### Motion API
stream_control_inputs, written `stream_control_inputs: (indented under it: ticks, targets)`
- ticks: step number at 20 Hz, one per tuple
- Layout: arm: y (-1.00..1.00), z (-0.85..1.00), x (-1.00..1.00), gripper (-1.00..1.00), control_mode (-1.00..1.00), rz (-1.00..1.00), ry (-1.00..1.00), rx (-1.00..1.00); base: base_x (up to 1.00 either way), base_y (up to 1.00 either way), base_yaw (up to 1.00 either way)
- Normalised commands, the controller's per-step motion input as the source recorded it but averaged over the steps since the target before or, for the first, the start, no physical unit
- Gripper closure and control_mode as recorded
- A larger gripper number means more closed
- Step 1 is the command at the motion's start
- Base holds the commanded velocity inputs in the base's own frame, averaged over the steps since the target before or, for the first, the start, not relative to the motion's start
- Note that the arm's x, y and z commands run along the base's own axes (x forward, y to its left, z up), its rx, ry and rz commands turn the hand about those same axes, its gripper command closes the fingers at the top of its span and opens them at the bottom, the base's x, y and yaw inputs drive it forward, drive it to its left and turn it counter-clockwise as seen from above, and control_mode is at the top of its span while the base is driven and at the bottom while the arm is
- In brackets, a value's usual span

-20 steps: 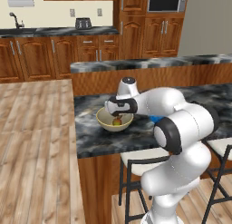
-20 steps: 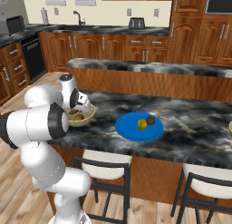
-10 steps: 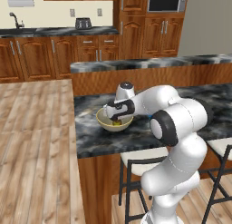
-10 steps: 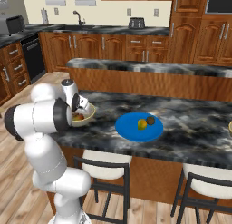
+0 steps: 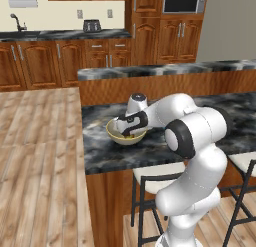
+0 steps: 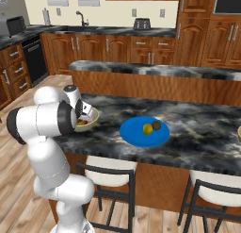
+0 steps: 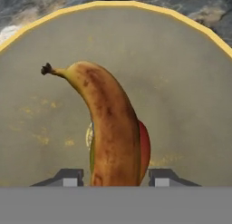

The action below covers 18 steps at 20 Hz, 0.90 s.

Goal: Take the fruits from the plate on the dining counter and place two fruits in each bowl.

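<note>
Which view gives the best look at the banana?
The hand view: the banana lies lengthwise in the bowl, stem and brown spots clear. In the left base view the arm covers most of the bowl's inside; the right base view gives just a sliver.

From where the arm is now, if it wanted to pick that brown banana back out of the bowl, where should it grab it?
Probably across the banana's thick middle, coming straight down from above into the bowl. The banana is long and narrow, so the gripper spans its width easily, and the bowl's high wall blocks any sideways approach. The reddish fruit lying against it leaves little room on that side.
</note>
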Motion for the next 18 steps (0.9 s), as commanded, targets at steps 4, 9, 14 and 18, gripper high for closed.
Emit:
stream_control_inputs:
  ticks: [4,9,14,18]
  targets:
    - [0.0,0.0,0.0,-1.0,-1.0,0.0,0.0,0.0,0.0,0.0,0.0]
    - [-0.01,0.25,0.0,-1.0,-1.0,0.0,0.0,0.0,0.0,0.0,0.0]
    - [-0.13,0.88,-0.06,-1.0,-1.0,0.0,0.0,0.0,0.0,0.0,0.0]
    - [-0.65,0.48,-0.52,-1.0,-1.0,-0.01,-0.07,0.0,0.0,0.0,0.0]
